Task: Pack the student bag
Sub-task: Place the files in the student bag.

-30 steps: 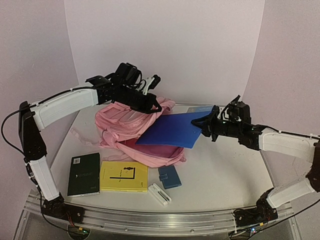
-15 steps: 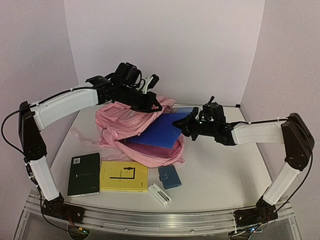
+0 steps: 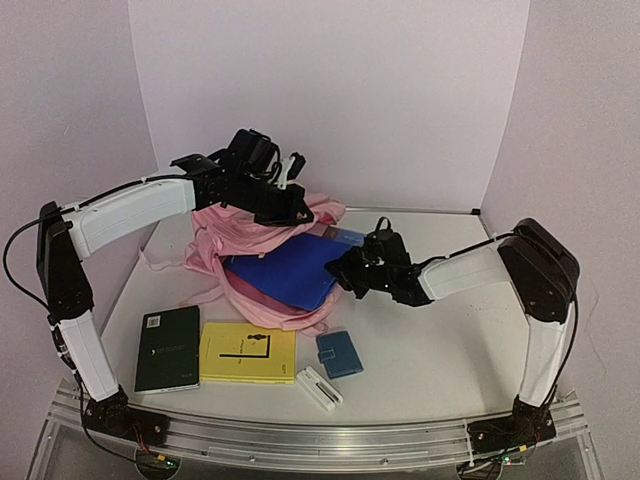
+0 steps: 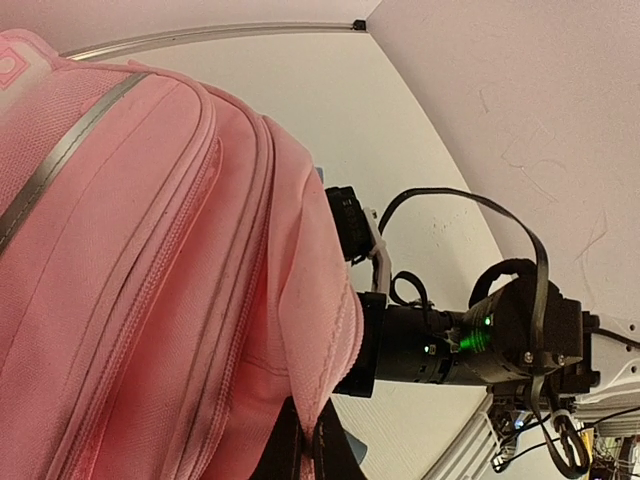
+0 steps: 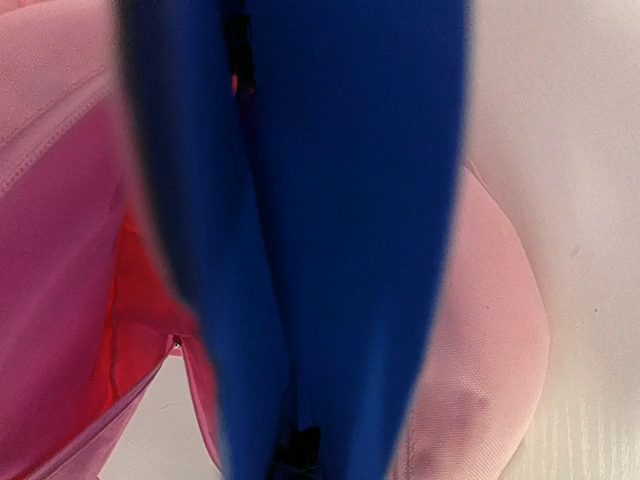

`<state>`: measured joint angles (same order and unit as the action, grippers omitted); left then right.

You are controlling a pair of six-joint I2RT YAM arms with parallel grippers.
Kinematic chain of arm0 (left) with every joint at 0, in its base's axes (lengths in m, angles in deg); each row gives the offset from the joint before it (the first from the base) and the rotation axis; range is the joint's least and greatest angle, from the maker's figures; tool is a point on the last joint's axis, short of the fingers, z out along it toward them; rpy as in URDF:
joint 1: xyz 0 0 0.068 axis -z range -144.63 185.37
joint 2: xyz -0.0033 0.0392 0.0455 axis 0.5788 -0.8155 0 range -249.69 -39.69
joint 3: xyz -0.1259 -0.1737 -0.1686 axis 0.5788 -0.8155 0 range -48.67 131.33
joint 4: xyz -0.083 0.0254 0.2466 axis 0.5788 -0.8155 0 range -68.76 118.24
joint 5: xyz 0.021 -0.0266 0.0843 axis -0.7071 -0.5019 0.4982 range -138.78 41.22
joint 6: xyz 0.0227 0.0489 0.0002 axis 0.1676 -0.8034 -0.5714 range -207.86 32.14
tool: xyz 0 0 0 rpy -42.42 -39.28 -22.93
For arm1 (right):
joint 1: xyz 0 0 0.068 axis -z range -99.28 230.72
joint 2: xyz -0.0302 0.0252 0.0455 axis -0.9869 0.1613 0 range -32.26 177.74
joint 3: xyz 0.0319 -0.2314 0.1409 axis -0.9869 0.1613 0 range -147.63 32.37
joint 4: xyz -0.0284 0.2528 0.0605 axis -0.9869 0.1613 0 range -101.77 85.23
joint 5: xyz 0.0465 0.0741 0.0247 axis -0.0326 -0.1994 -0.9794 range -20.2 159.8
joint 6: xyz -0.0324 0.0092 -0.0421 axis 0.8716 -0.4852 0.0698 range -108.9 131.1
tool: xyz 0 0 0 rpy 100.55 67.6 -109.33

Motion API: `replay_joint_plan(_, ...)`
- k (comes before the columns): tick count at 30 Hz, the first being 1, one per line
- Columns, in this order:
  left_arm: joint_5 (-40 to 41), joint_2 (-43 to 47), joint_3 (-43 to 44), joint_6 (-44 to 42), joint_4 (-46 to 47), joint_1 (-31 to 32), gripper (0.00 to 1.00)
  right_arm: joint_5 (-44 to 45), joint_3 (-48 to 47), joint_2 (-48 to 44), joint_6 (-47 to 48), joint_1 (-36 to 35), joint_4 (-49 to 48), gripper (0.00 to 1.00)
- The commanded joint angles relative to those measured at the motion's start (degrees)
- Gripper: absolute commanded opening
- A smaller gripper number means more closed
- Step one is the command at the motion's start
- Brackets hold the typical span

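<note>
As my left pincer (image 3: 296, 212) grips the upper rim of the bag (image 3: 240, 235) from above, the top view shows the bag hanging below it and resting on the table (image 3: 450, 340), its mouth gaping toward my right pincer (image 3: 342, 272). That pincer is closed on the near edge of a blue folder (image 3: 285, 272), which stretches away from its tips and lies mostly inside the bag's mouth. Nearer my bases than both pincers, and apart from the bag, a black notebook (image 3: 167, 348), a yellow book (image 3: 247, 352), a blue case (image 3: 339, 353) and a white block (image 3: 320, 388) lie flat in a loose row.

From the left wrist, the bag fills everything to the left of my pincer, with its zips and a grey strip running across the pink cloth. My dark fingers (image 4: 285, 452) sit at the bottom edge, shut tight on a fold of that cloth. Beyond the bag's edge, my right arm's black wrist (image 4: 440, 345) shows a green light, close against the bag.

From the right wrist, the folder is a blurred blue sheet rising straight ahead from between my tips, so the grip is on it. The bag's pink cloth lies on either side, with darker red lining to the left, and bare table shows on the right.
</note>
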<state>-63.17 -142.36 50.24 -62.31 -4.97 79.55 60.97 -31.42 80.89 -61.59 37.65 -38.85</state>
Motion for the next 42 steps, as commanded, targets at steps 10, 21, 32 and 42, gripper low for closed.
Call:
replay_joint_plan(10,-4.2,10.8,-7.6,5.3,10.7,-5.3,0.00,8.8,15.1,-17.3,-19.4,-0.4,-18.7,0.00)
replay_joint_plan(21,-12.1,10.2,-7.9,5.7,12.7,-5.3,0.00,5.1,8.3,-12.9,-17.6,-0.7,-21.1,0.00)
replay_joint_plan(32,-17.2,8.8,-6.5,6.9,14.4,-4.6,0.00,10.4,1.1,-2.7,-9.3,-2.2,-13.0,0.00)
replay_joint_plan(42,-19.7,5.0,-4.2,7.6,14.5,-3.3,0.00,10.0,-10.0,8.2,-6.0,-2.4,-10.3,0.00)
